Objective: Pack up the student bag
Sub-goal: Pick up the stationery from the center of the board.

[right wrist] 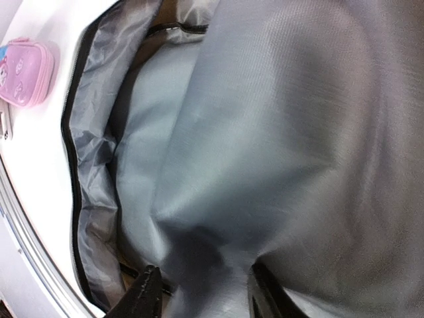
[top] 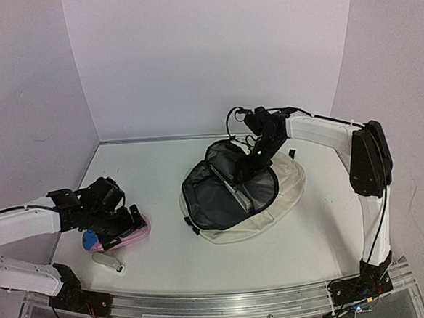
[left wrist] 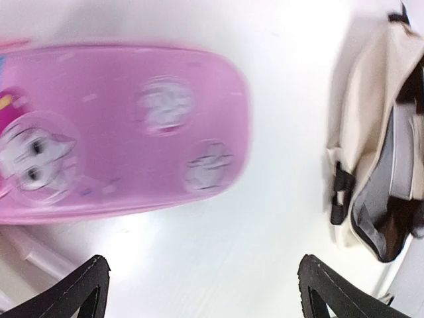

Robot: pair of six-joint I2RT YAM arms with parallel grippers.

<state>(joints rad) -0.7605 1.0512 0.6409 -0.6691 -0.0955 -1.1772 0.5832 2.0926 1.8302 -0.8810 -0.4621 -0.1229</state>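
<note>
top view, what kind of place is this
Probably a robot lab test cell: a white table boxed in by plain walls, two arms bolted to a metal rail at its near edge, a bag and pencil case laid out as props.

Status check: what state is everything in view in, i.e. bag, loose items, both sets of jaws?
student bag: lying flat, main compartment unzipped wide, grey lining exposed.
pink pencil case: flat on the table, outside the bag, not gripped; looks closed.
small white item: lying on the table beside the case.
left gripper: jaws open, empty, by the case.
right gripper: jaws parted at the bag's lining, nothing clearly held.
</note>
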